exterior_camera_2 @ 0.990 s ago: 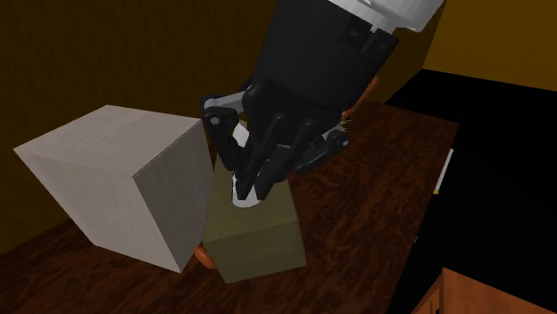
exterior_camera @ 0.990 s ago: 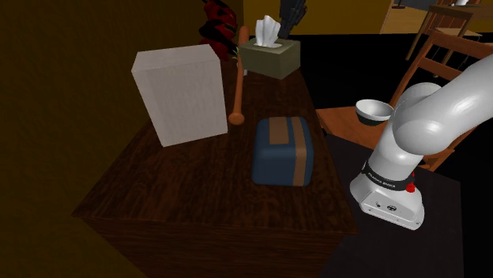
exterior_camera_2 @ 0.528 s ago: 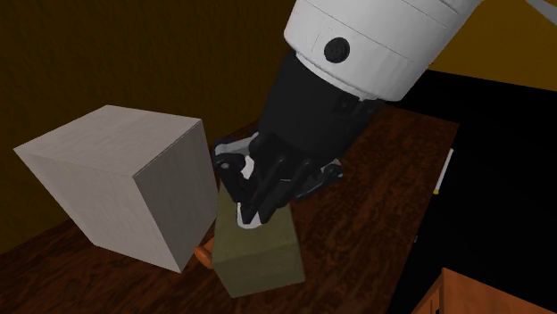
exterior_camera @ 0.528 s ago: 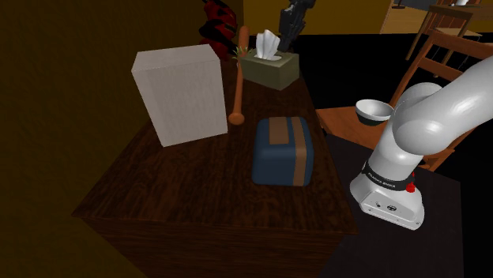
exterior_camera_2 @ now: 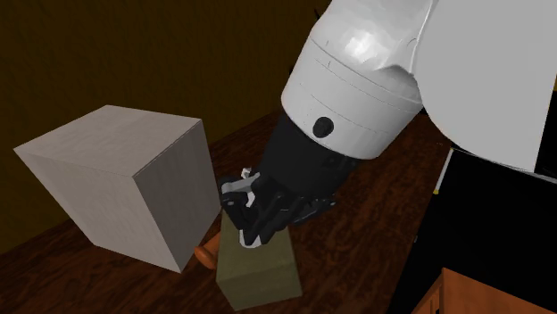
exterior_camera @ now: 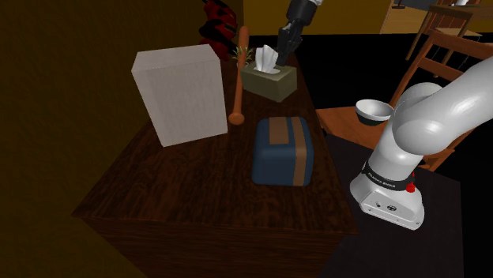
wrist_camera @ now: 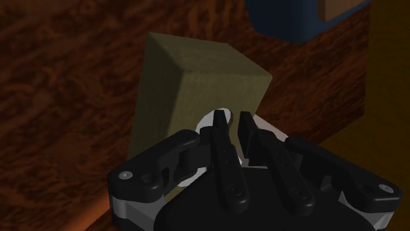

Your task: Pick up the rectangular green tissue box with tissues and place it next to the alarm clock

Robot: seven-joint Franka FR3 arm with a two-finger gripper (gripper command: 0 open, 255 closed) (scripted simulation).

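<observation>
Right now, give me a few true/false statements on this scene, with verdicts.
1. The fingers are shut on the white tissues. True.
2. The tissue box is blue. False: it is olive green; the blue box with a brown band is another thing.
3. The pale box stands on the table. True.
4. The bowl sits on the table. False: it is off the table, over the chair seat.

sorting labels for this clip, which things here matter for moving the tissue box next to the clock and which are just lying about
For the job:
olive-green tissue box
gripper, clasping its white tissue
blue rounded box with a brown band, possibly the clock, cannot tell

Lying about:
pale grey block
orange bat
white bowl
red and black object
</observation>
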